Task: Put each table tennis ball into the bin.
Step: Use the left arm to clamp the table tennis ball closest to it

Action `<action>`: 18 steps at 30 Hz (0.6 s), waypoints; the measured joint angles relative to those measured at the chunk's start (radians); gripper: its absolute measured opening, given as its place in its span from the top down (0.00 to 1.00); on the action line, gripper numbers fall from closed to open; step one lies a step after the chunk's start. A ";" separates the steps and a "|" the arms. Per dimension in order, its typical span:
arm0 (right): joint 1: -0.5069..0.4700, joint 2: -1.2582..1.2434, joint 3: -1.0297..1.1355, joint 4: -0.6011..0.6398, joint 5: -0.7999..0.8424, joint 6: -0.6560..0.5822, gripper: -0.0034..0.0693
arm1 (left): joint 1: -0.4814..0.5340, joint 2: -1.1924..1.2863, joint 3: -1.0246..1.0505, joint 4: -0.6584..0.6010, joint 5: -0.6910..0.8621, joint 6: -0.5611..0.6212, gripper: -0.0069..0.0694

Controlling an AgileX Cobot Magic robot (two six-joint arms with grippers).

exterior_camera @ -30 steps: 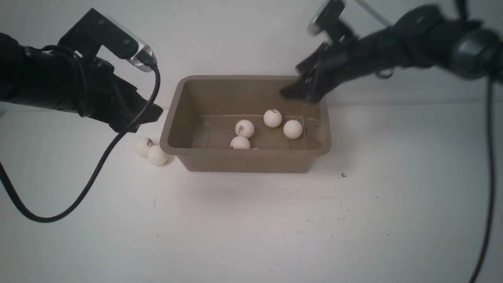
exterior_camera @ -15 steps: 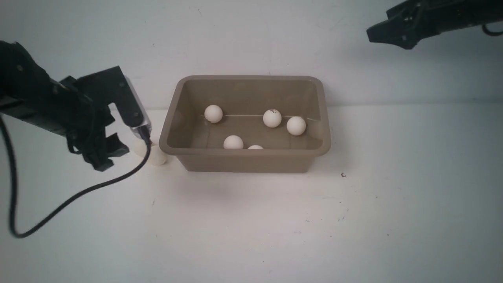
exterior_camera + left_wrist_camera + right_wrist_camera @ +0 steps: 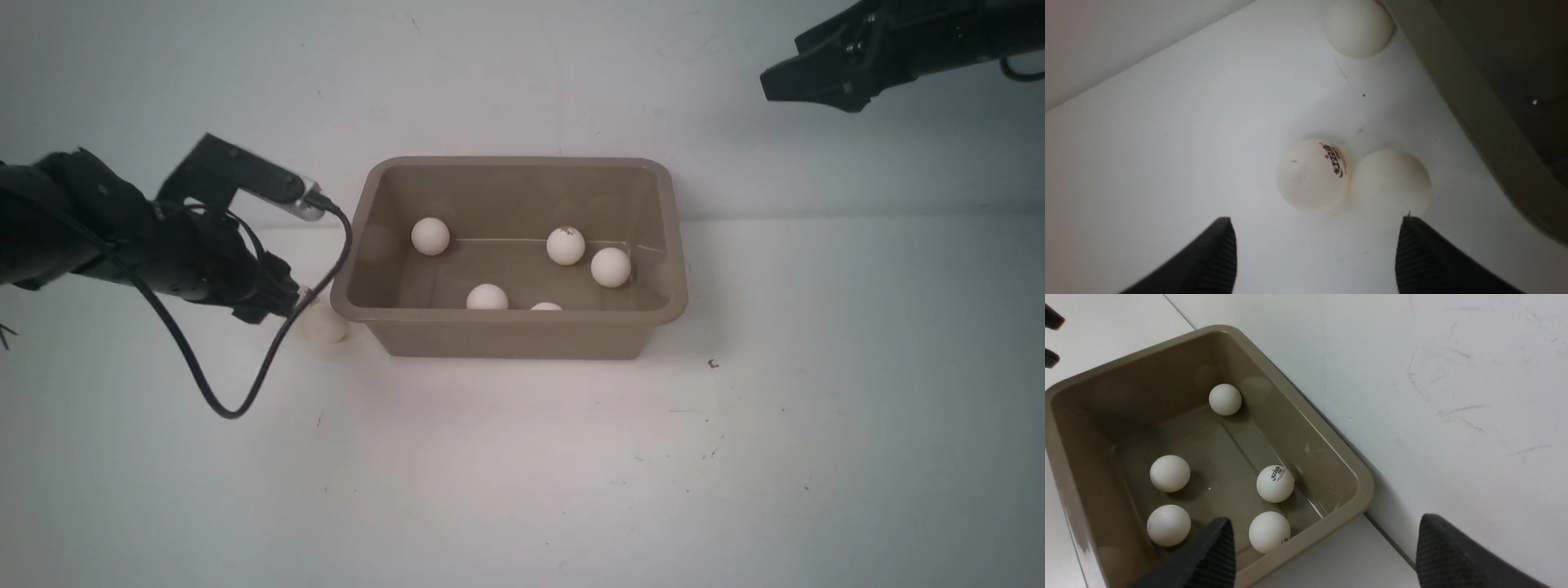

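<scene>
The taupe bin stands mid-table with several white table tennis balls in it, one at the far left and one with a dark mark. Outside, by the bin's left wall, lie two touching balls, one printed and one plain. A third ball rests farther along that wall. My left gripper hangs open just short of the pair, nothing between its fingers. In the front view it covers one ball; the other shows. My right gripper is open and empty, high beyond the bin's right far corner.
The left arm's black cable loops down onto the table in front of the left gripper. A white wall rises right behind the bin. The right arm is up at the top right.
The right gripper has left the bin and risen to the top right. The left arm has come down to the balls beside the bin. One ball rolled to the bin's far left.
</scene>
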 joint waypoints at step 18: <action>0.000 0.000 0.000 0.000 0.033 0.015 0.21 | 0.000 0.115 -0.001 -0.010 -0.190 0.030 0.30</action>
